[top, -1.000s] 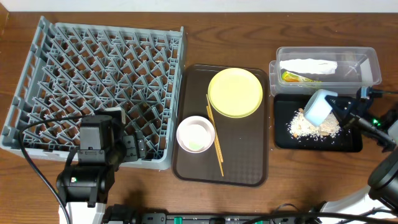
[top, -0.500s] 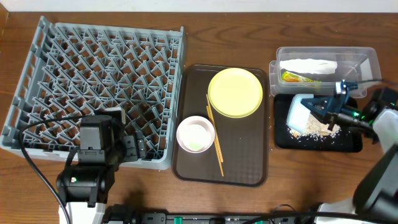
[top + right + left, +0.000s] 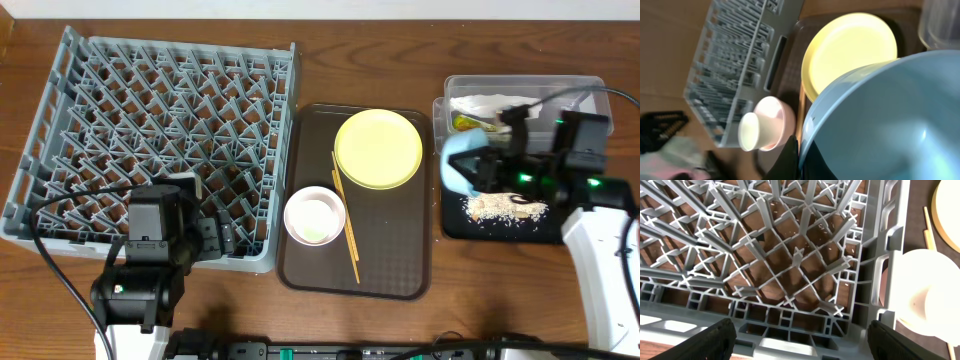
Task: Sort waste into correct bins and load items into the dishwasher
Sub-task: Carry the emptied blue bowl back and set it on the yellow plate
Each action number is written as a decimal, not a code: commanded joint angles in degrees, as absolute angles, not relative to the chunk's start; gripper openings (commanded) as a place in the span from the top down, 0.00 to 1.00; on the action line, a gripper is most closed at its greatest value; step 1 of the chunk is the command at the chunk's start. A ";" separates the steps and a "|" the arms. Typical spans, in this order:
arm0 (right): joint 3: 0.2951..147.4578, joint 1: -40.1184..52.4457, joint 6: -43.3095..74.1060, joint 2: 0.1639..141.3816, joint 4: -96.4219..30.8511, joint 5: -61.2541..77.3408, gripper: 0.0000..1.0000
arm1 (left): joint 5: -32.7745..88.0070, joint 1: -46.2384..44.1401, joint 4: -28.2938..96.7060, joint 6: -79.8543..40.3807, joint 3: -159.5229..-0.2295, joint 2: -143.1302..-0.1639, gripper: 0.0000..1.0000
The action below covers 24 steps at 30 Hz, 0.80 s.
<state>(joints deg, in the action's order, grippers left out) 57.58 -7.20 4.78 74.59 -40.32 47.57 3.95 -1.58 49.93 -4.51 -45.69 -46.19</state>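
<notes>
My right gripper (image 3: 478, 170) is shut on the rim of the light-blue bowl (image 3: 458, 166), holding it tilted above the left edge of the black tray (image 3: 570, 230); the bowl fills the lower right of the right wrist view (image 3: 885, 120). Beige food scraps (image 3: 505, 207) lie in the black tray. The clear tub (image 3: 585, 95) behind holds the white napkin (image 3: 478, 103) and the orange-and-green wrapper (image 3: 462, 123). The yellow plate (image 3: 378, 148), white bowl (image 3: 315, 215) with the white cup (image 3: 750, 132) inside, and chopsticks (image 3: 345, 225) lie on the brown tray. My left gripper (image 3: 802, 340) is open over the grey dish rack's (image 3: 150, 130) near edge.
The brown serving tray (image 3: 400, 280) sits between the dish rack and the two bins. Cables run along the table's front edge and over the clear tub at the right.
My right gripper has turned and swung left with the light-blue bowl, from over the scraps to the black tray's left edge. The left arm has not moved.
</notes>
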 commanded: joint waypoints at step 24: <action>62.96 26.48 -1.91 90.59 -23.07 8.80 0.99 | 4.03 -1.30 50.04 -4.82 -46.85 -45.98 0.13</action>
<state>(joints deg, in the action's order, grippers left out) 62.35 24.93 0.25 86.80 -23.70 11.00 3.97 -1.58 49.93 -4.51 -45.69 -46.17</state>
